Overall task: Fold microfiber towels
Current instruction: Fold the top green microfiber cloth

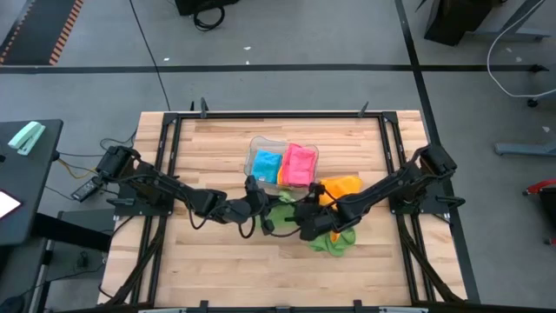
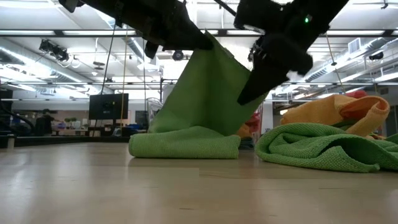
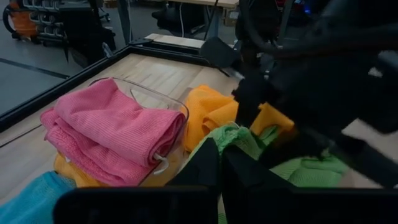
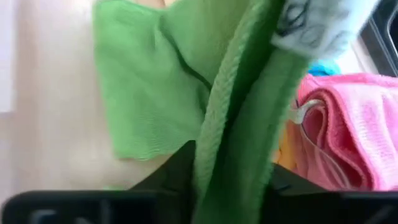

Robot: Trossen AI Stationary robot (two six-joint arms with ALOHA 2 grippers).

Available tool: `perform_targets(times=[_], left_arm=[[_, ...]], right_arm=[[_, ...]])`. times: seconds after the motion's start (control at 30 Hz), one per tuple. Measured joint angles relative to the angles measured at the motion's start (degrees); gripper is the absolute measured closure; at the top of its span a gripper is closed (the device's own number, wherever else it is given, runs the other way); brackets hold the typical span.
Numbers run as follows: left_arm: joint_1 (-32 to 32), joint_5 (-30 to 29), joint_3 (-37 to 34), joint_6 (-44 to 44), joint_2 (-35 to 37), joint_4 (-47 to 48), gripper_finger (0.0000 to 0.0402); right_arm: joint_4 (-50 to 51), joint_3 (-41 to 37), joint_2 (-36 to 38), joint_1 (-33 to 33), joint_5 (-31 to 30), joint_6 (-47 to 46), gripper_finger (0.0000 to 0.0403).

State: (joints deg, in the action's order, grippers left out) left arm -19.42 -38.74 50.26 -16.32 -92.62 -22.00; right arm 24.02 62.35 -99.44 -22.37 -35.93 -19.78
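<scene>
Green towel (image 2: 199, 106) at middle of bench, held up by top edge, bottom still bunched on wood. Left gripper (image 2: 186, 34) closed on one top corner. Right gripper (image 4: 233, 168) has towel edge between fingers, closing on it. Good way: keep top edge tight and level, lay down slow so halves match. Second green towel (image 2: 317, 146) and orange towel (image 1: 340, 187) lie near right side. Pink towel (image 1: 298, 163) and blue towel (image 1: 265, 165) sit in clear tray (image 1: 257, 143) toward back edge. Bench (image 1: 217, 252) is pale wood. Room behind: grey floor, ceiling lights.
</scene>
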Motion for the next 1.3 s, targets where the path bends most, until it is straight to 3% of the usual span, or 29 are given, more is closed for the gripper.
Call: perform_targets(times=[0.1,0.2,0.37,0.63,0.83,1.13,1.3], left_arm=[[-0.5,1.5,0.0,0.7,0.0,-0.2,0.0375],[-0.5,7.0,0.0,1.9,0.6,-0.9,0.0371],[-1.1,17.2,0.2,3.5,1.9,-2.4,0.039],[-8.2,17.1,0.1,12.1,2.4,-5.3,0.0379],[-11.1,16.9,0.1,12.6,2.4,-7.2,0.0391],[-12.0,17.8,1.2,12.8,2.4,-8.3,0.0376],[-12.0,18.7,2.2,14.4,2.4,-7.9,0.0393]], right_arm=[[0.1,0.4,2.8,0.0,2.9,1.7,0.0351],[0.1,2.0,5.4,0.0,7.2,4.3,0.0385],[2.7,6.9,6.7,0.2,21.5,5.9,0.0395],[5.2,10.4,6.2,-2.4,30.8,8.2,0.0396],[4.2,11.6,6.2,-2.9,36.0,8.4,0.0397],[2.4,12.1,6.2,-2.9,40.6,8.5,0.0398],[3.8,13.6,6.2,-3.0,41.4,7.9,0.0398]])
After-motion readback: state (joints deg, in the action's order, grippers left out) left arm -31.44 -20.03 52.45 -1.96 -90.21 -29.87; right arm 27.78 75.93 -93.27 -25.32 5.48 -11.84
